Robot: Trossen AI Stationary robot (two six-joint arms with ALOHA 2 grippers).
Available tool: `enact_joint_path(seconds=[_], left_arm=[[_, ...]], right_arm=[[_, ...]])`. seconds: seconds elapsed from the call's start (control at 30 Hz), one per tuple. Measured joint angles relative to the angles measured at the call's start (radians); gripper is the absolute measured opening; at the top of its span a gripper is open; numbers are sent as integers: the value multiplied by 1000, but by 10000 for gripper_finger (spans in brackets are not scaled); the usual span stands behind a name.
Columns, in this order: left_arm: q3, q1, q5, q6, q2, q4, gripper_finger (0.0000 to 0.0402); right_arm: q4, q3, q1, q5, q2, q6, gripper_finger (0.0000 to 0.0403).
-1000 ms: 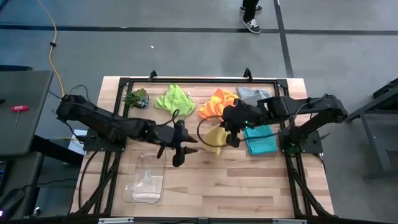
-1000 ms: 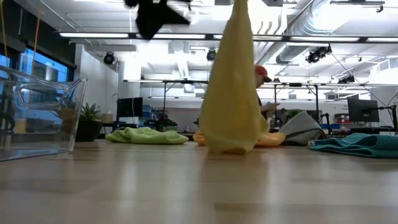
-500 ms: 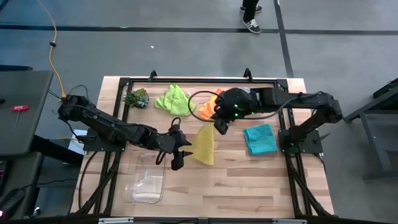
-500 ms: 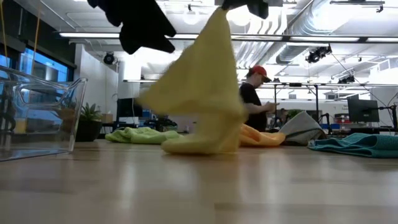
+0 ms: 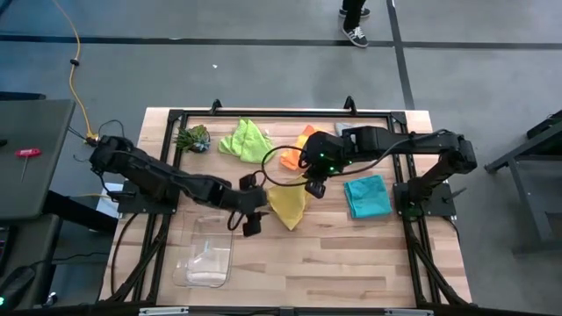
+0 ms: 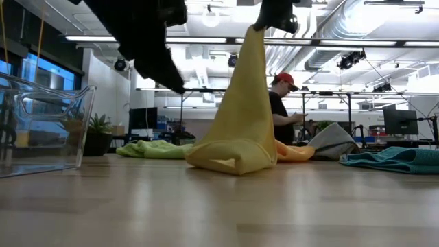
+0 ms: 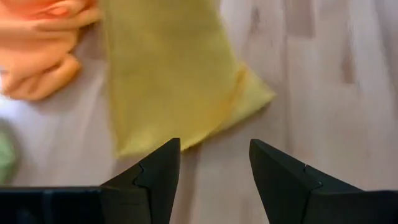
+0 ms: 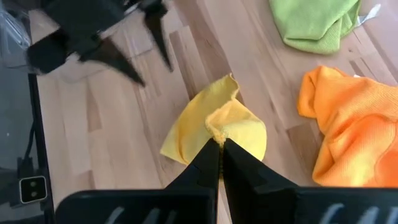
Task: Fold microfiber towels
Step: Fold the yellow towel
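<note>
A yellow towel (image 5: 288, 205) hangs in a cone from my right gripper (image 8: 219, 147), which is shut on its top above mid-table. The towel's lower part (image 6: 230, 159) lies bunched on the wood. To the towel's left, my left gripper (image 7: 214, 147) is open and tipped downward, its fingers standing just short of the towel's lower edge (image 7: 186, 140) without touching it. Lime green (image 5: 246, 140), orange (image 5: 294, 154), grey (image 5: 349, 130) and teal (image 5: 366, 195) towels lie on the table's far and right parts. My right gripper pinches a bunched bit of the yellow towel's edge (image 8: 216, 132) between its two fingertips. The fingers slant downward from the table's right. The towel hangs below them, fairly straight, with its bottom resting crumpled on the table (image 6: 233, 163).
A clear plastic bin (image 5: 209, 250) lies near the front left, close to my left arm. A small spiky plant (image 5: 193, 138) stands at the far left. Bare wood stretches along the near edge (image 5: 351, 263). A person works in the room behind the table (image 6: 281, 110).
My right gripper has carried the yellow towel toward the table's left and sunk a little; the towel swung out leftward, then settled with more of its lower part on the wood. My left gripper has come down and tipped further downward toward the towel's lower edge, staying open.
</note>
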Motion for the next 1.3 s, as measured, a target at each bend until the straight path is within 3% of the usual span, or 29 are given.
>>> enact_joint_path(seconds=[0.33, 0.53, 0.73, 0.9, 1.13, 1.3], left_arm=[[0, 258, 323, 335, 70, 2, 181], [0, 384, 458, 405, 205, 73, 181], [0, 416, 609, 452, 323, 127, 181], [2, 417, 624, 455, 347, 129, 173], [0, 422, 610, 480, 272, 91, 100], [0, 429, 592, 510, 253, 103, 75]], right_arm=[[-1, 0, 5, -8, -1, -24, 0], [0, 0, 9, -8, -1, -22, 0], [0, 0, 9, -8, -1, -18, 0], [0, 0, 9, 1, -1, -18, 0], [0, 0, 9, 11, -1, -19, 0], [0, 0, 7, 11, -1, -23, 0]])
